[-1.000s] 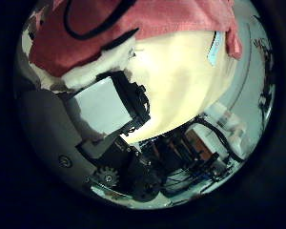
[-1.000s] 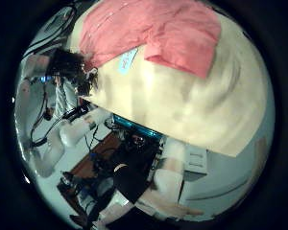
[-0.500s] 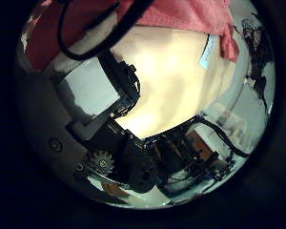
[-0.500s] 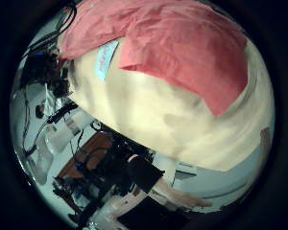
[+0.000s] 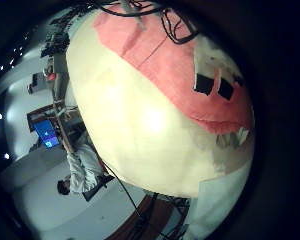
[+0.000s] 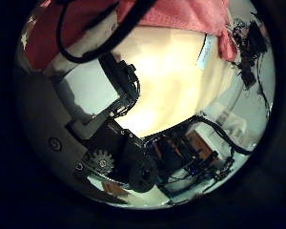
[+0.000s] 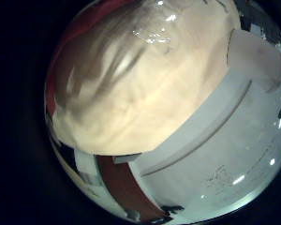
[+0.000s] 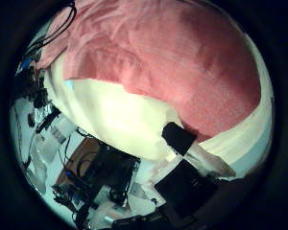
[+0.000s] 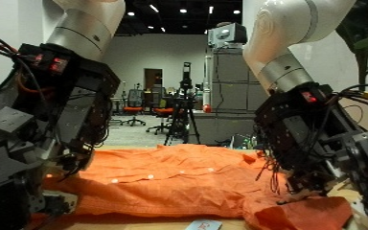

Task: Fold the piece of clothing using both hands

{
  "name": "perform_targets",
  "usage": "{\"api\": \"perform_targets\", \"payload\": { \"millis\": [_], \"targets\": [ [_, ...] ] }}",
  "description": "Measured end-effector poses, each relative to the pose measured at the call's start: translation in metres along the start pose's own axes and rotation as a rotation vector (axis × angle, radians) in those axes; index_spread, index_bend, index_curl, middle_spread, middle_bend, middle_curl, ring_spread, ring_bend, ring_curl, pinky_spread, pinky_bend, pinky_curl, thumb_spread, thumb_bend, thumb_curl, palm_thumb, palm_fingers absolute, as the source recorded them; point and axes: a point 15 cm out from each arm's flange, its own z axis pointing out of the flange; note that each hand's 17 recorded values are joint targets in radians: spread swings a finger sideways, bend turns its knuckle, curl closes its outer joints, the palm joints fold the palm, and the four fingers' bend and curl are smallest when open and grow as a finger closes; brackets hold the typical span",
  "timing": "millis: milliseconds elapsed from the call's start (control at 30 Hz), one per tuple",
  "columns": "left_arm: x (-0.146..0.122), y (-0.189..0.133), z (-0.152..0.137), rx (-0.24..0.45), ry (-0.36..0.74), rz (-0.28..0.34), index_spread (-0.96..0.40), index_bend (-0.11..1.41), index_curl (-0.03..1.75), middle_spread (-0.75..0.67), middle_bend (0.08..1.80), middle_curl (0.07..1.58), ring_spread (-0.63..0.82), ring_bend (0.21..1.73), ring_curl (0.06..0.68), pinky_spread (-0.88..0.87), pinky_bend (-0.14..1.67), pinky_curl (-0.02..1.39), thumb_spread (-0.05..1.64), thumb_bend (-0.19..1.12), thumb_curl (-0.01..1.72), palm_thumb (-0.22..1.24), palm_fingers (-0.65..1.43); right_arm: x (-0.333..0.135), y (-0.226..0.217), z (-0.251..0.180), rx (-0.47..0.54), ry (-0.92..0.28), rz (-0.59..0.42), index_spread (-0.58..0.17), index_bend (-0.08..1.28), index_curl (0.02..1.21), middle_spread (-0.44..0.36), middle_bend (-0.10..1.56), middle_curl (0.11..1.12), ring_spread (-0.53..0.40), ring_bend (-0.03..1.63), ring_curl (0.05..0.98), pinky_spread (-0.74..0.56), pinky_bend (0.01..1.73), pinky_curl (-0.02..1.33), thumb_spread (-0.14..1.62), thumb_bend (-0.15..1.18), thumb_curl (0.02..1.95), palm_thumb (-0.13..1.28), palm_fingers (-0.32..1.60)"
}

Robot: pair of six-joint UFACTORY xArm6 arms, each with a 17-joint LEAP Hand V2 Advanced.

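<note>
Lying spread across the pale table [image 9: 69, 222], an orange garment [image 9: 172, 187] sits between both hands.
Left hand [image 9: 37, 153] hangs low over one end of the cloth, right hand [image 9: 314, 158] over the other, fingertips at the fabric; whether either hand's fingers grip it cannot be told.

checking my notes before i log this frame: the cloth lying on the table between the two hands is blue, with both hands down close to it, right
Not quite. The cloth is orange, not blue, as the outside view shows. The rest holds: it lies on the table, with the left hand and the right hand both down close to it.
</note>
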Motion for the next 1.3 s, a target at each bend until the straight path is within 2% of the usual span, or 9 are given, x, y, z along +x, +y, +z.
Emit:
{"api": "perform_targets", "payload": {
  "millis": [67, 133, 167, 333, 467, 667, 800, 1100, 1300],
  "targets": [
    [-0.001, 0.002, -0.001, 0.001, -0.001, -0.002, -0.64, 0.32, 0.72, -0.55, 0.97, 0.60, -0.56, 1.00, 0.446, -0.73, 0.90, 0.51, 1.09, -0.02, 0.29, 0.63, 1.15, 0.002, -0.004, -0.001, 0.013, 0.014, 0.003, -0.242, 0.16, 0.27, -0.070, 0.36, 0.39, -0.010, 0.50, 0.274, 0.14, 0.28, 0.26, 0.94, -0.02, 0.35, 0.68, 0.41],
    [-0.001, 0.004, -0.002, 0.002, -0.001, -0.004, -0.64, 0.31, 0.73, -0.55, 0.97, 0.59, -0.56, 1.00, 0.447, -0.73, 0.90, 0.51, 1.09, -0.02, 0.29, 0.63, 1.15, 0.003, -0.009, -0.004, 0.038, 0.024, 0.004, -0.277, 0.16, 0.27, -0.120, 0.38, 0.40, -0.118, 0.61, 0.296, -0.05, 0.42, 0.28, 0.94, -0.02, 0.34, 0.70, 0.69],
    [-0.002, 0.005, -0.003, 0.003, -0.001, -0.004, -0.64, 0.31, 0.73, -0.55, 0.98, 0.59, -0.56, 1.00, 0.447, -0.73, 0.90, 0.51, 1.09, -0.02, 0.29, 0.63, 1.15, 0.004, -0.012, -0.008, 0.056, 0.027, 0.007, -0.312, 0.15, 0.25, -0.159, 0.40, 0.41, -0.197, 0.68, 0.305, -0.22, 0.57, 0.30, 0.94, -0.02, 0.35, 0.71, 0.91],
    [-0.001, 0.010, -0.005, 0.014, -0.003, -0.002, -0.65, 0.30, 0.75, -0.54, 0.98, 0.59, -0.56, 1.00, 0.449, -0.73, 0.88, 0.51, 1.09, -0.02, 0.29, 0.64, 1.14, 0.006, -0.010, -0.018, 0.084, 0.033, 0.014, -0.401, 0.32, 0.36, -0.230, 0.57, 0.51, -0.294, 0.85, 0.419, -0.46, 0.77, 0.40, 0.95, -0.03, 0.34, 0.72, 1.28],
    [-0.001, 0.018, -0.006, 0.005, 0.008, 0.011, -0.65, 0.29, 0.77, -0.54, 0.98, 0.59, -0.56, 1.00, 0.450, -0.74, 0.88, 0.52, 1.09, -0.02, 0.29, 0.64, 1.15, 0.008, -0.003, -0.022, 0.097, 0.033, 0.019, -0.415, 0.57, 0.48, -0.231, 0.76, 0.60, -0.303, 0.96, 0.481, -0.47, 0.92, 0.48, 1.03, -0.02, 0.32, 0.71, 1.38],
    [-0.008, 0.032, -0.015, 0.001, 0.010, 0.026, -0.66, 0.28, 0.78, -0.54, 0.98, 0.58, -0.56, 0.99, 0.450, -0.74, 0.87, 0.52, 1.09, -0.02, 0.29, 0.64, 1.15, 0.008, 0.031, -0.032, 0.129, 0.035, 0.041, -0.384, 0.80, 0.63, -0.209, 0.98, 0.70, -0.281, 1.12, 0.561, -0.40, 1.10, 0.58, 1.22, 0.03, 0.32, 0.80, 1.27],
    [-0.014, 0.037, -0.020, 0.006, 0.011, 0.025, -0.66, 0.27, 0.79, -0.54, 0.98, 0.58, -0.56, 0.99, 0.451, -0.74, 0.87, 0.53, 1.09, -0.02, 0.29, 0.64, 1.15, 0.012, 0.053, -0.038, 0.144, 0.034, 0.057, -0.368, 0.87, 0.69, -0.196, 1.06, 0.74, -0.267, 1.19, 0.598, -0.36, 1.17, 0.62, 1.28, 0.04, 0.33, 0.87, 1.20],
    [-0.020, 0.068, -0.055, 0.010, 0.023, 0.088, -0.67, 0.26, 0.81, -0.54, 0.98, 0.58, -0.56, 0.99, 0.452, -0.75, 0.86, 0.53, 1.09, -0.02, 0.29, 0.64, 1.15, 0.009, 0.150, -0.059, 0.142, 0.030, 0.107, -0.339, 0.92, 0.77, -0.178, 1.15, 0.77, -0.252, 1.26, 0.633, -0.32, 1.24, 0.67, 1.33, 0.03, 0.35, 0.92, 1.14],
    [-0.017, 0.082, -0.069, 0.015, 0.031, 0.101, -0.68, 0.26, 0.82, -0.54, 0.99, 0.58, -0.56, 0.98, 0.453, -0.75, 0.86, 0.54, 1.09, -0.02, 0.29, 0.64, 1.15, 0.005, 0.166, -0.079, 0.211, 0.038, 0.111, -0.331, 0.93, 0.79, -0.175, 1.17, 0.76, -0.243, 1.28, 0.637, -0.31, 1.25, 0.68, 1.33, 0.01, 0.36, 0.94, 1.15]
  ]
}}
